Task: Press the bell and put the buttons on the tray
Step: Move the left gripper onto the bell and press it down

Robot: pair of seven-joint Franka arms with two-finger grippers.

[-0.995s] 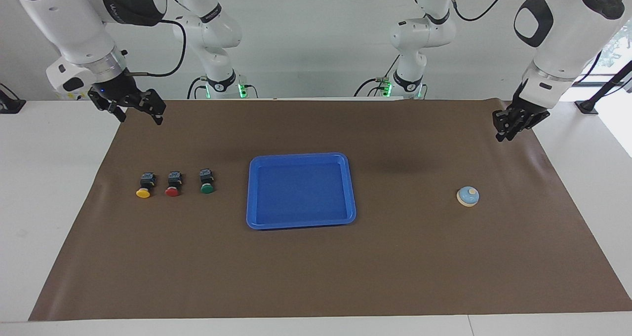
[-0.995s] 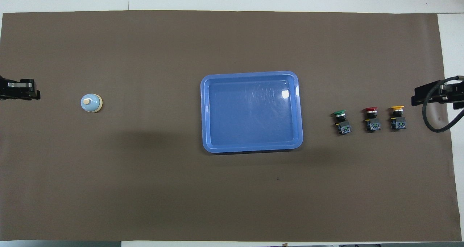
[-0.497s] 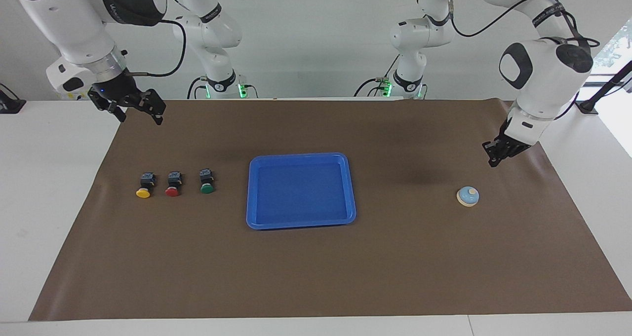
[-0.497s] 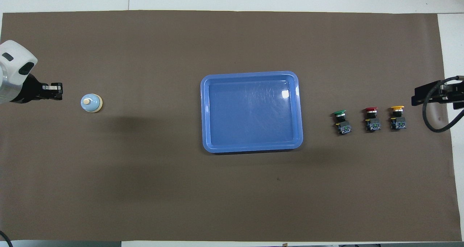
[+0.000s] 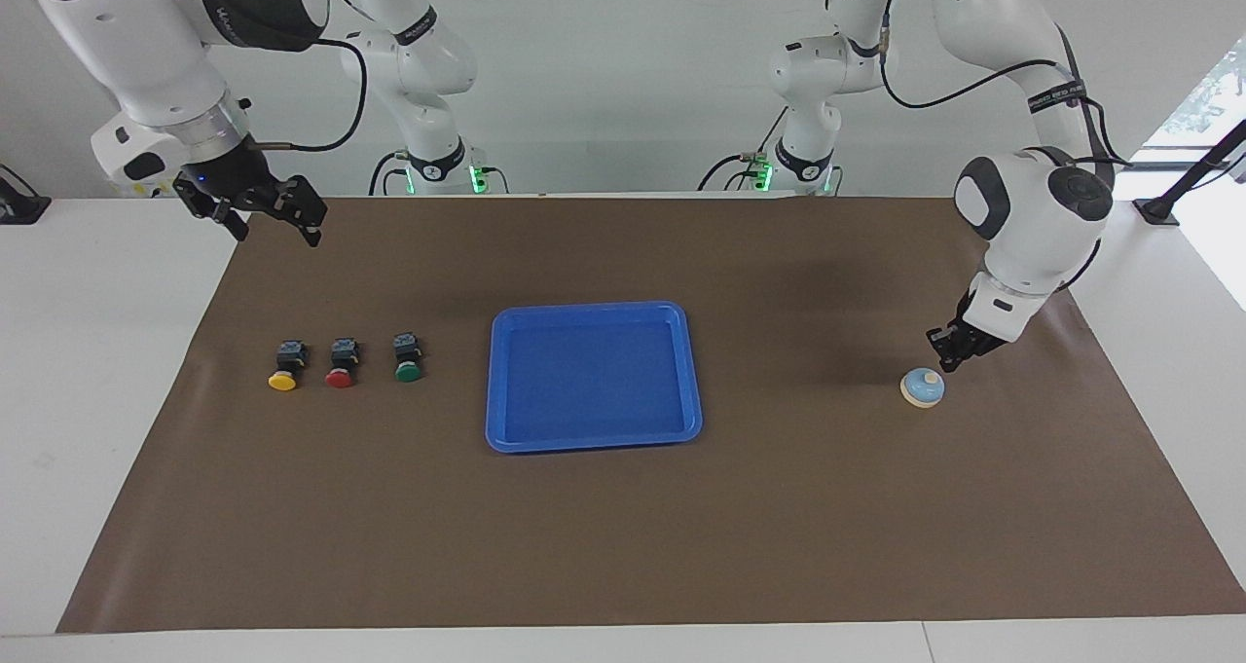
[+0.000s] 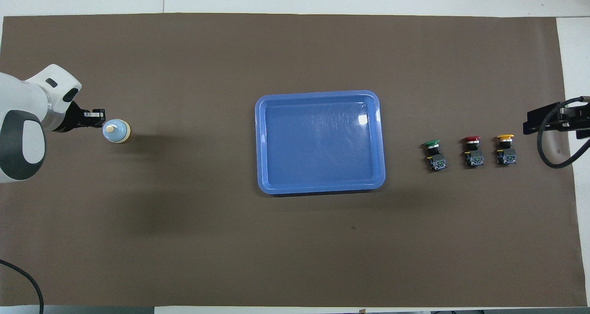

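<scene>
The bell (image 5: pixel 922 388) stands on the mat toward the left arm's end of the table; it also shows in the overhead view (image 6: pixel 116 131). My left gripper (image 5: pixel 945 360) (image 6: pixel 97 119) is shut and hangs low, just beside the bell's knob, a small gap apart. Three buttons lie in a row toward the right arm's end: yellow (image 5: pixel 282 380) (image 6: pixel 505 139), red (image 5: pixel 340 378) (image 6: pixel 472 140), green (image 5: pixel 408 372) (image 6: pixel 432 145). The blue tray (image 5: pixel 594 376) (image 6: pixel 320 141) sits empty mid-table. My right gripper (image 5: pixel 270 221) (image 6: pixel 537 121) is open and waits raised over the middle of the mat's edge.
A brown mat (image 5: pixel 623 546) covers most of the white table (image 5: pixel 97 351). A black cable (image 6: pixel 553 159) loops from the right arm's wrist over the mat's edge beside the yellow button.
My left gripper has come down and moved from the mat's edge to just beside the bell. The right arm, buttons, tray and bell have not moved.
</scene>
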